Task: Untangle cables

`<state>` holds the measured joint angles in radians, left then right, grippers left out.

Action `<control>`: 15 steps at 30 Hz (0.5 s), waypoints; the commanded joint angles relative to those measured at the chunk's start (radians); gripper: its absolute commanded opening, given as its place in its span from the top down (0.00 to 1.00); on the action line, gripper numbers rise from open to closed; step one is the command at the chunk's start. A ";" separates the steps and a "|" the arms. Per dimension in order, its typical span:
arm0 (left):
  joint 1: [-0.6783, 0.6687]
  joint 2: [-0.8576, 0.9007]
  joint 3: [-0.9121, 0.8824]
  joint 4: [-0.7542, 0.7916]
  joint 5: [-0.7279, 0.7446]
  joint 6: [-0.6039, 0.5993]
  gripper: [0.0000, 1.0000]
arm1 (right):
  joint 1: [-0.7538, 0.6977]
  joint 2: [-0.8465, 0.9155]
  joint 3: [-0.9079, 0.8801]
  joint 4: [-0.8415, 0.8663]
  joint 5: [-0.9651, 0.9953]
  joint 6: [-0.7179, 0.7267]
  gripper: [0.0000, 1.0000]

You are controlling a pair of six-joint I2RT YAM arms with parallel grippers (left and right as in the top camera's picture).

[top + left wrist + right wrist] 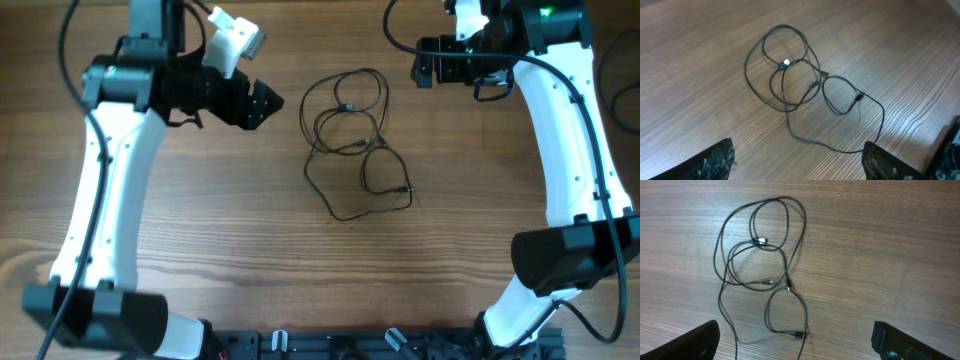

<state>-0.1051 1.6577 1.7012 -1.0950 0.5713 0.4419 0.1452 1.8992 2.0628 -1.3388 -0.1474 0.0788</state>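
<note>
**Both grippers open; cables lie loose between them**

The left gripper [262, 103] has its jaws wide apart and holds nothing. In the left wrist view its fingers [715, 162] sit at the two lower corners of the frame, with bare wood between them. The right gripper [424, 65] is in the same condition, jaws apart and empty. Its fingers [692, 341] occupy the lower corners of the right wrist view.

The cables [352, 148] are thin and dark and lie flat on the table [200, 230]. They sit in the upper centre of the overhead frame, between the two grippers and touching neither. The strands form overlapping loops: a larger one toward the top, a smaller one at the lower right, and several crossings in the middle. A light-tipped plug [785, 62] lies inside the tangle. The number of separate cables cannot be told.

The left gripper stands at the upper left of the overhead frame and the right gripper at the upper right. The white arms [110, 190] run down either side to the bottom edge.
</note>
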 commanded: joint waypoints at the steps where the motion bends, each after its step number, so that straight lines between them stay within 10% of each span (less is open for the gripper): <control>1: -0.005 0.099 0.012 0.019 0.050 0.027 0.17 | 0.002 -0.020 -0.006 0.003 0.051 0.029 0.00; 15: -0.044 0.354 0.012 0.112 0.113 0.060 0.19 | 0.002 -0.020 -0.006 0.067 0.050 0.054 0.00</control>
<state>-0.1307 1.9656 1.7012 -1.0012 0.6552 0.4786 0.1452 1.8992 2.0628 -1.2858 -0.1120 0.1123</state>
